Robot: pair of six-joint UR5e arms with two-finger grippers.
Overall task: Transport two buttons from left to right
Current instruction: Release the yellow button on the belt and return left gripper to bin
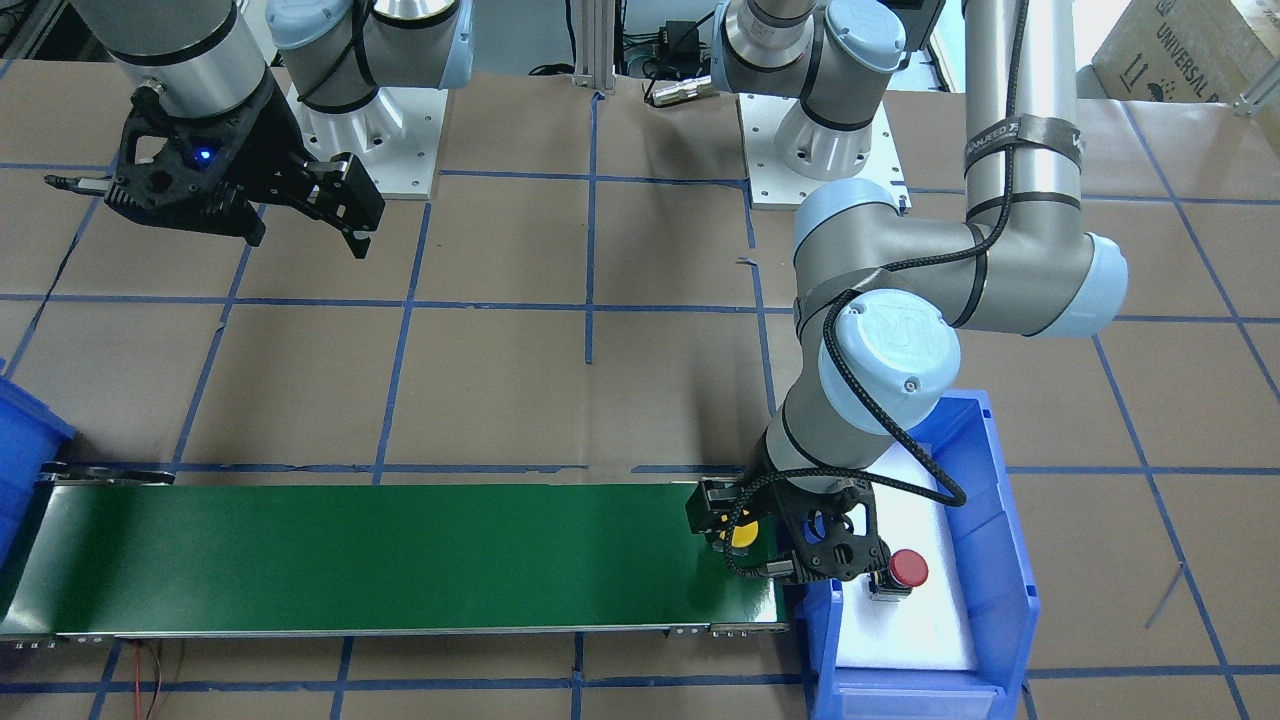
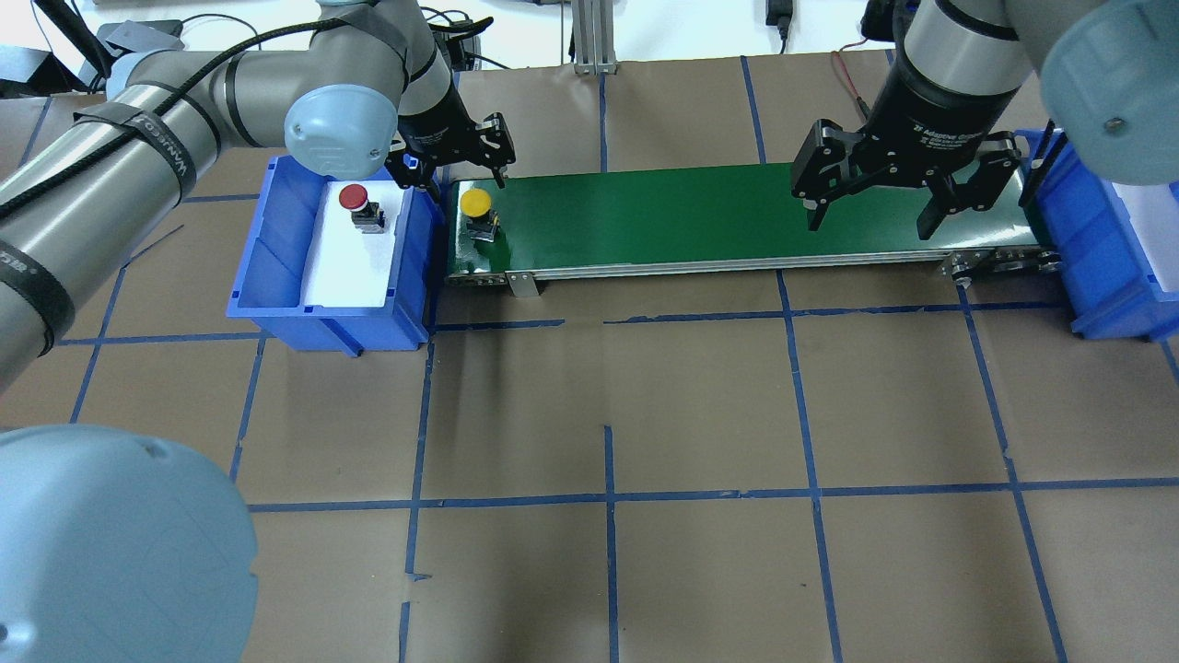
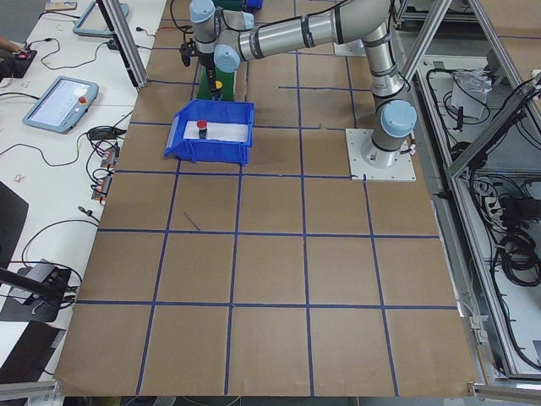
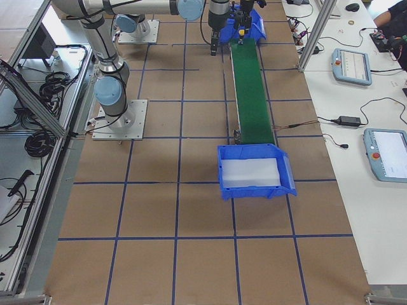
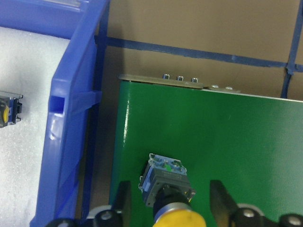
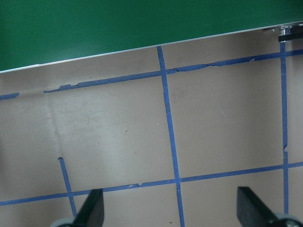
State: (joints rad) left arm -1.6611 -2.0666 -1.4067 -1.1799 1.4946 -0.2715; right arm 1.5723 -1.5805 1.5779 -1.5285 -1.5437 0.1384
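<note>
The yellow button stands on the left end of the green conveyor belt. My left gripper is open just above it. In the left wrist view the button sits between the two fingers with a gap on each side. The red button stands on white foam in the left blue bin. It also shows in the front view, beside the yellow one. My right gripper is open and empty, above the table beside the belt's right part.
A second blue bin with a white foam floor stands at the belt's right end, also seen in the exterior right view. The table is brown paper with a blue tape grid. The arm bases stand at the back.
</note>
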